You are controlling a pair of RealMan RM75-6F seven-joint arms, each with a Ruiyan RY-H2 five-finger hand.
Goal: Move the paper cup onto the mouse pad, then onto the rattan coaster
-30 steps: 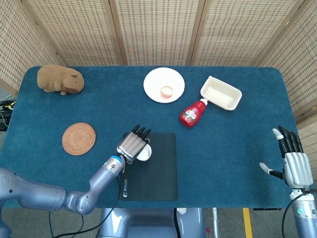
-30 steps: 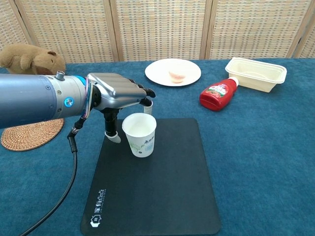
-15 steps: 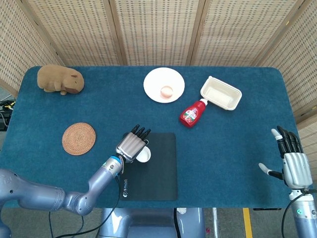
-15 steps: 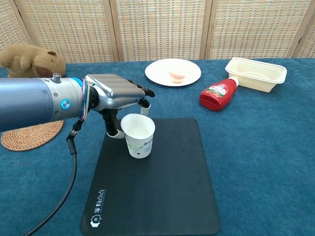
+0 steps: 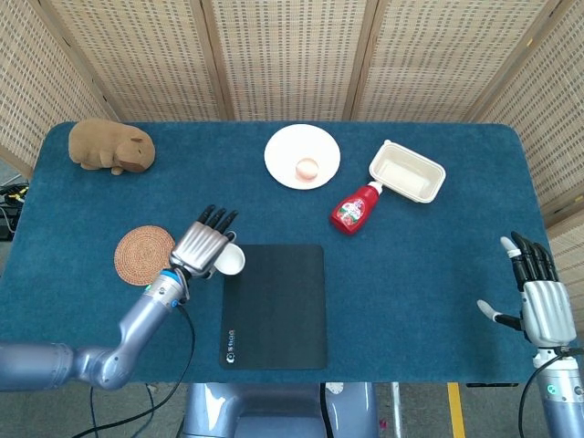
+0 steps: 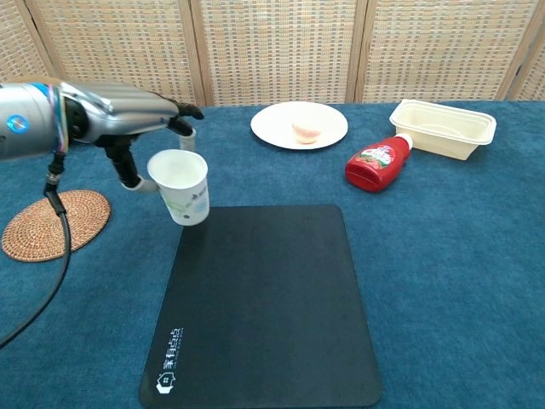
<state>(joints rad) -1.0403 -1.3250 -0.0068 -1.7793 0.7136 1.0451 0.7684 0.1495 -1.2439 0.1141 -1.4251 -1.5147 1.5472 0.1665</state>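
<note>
Now the paper cup [image 6: 181, 186] hangs in my left hand [image 6: 128, 119], lifted off the table and tilted a little, its open mouth turned up. My index finger presses the far side while my thumb presses the near side of the cup wall, so the cup is pinched between them. It sits above the left edge of the black mouse pad [image 6: 266, 302], still partly over it. Further to the left of my hand lies the rattan coaster [image 5: 144, 255], apart from the cup.

Beyond my fingertips, across the table, stand a white plate [image 5: 302, 156] with a small pale piece of food on it, a red ketchup bottle [image 5: 356, 209] lying on its side, and a cream tray [image 5: 407, 172] touching the bottle's cap. A brown plush capybara [image 5: 111, 147] rests at the far left corner.

My right hand [image 5: 537, 297] hovers off the right edge of the table, fingers spread and holding nothing.
</note>
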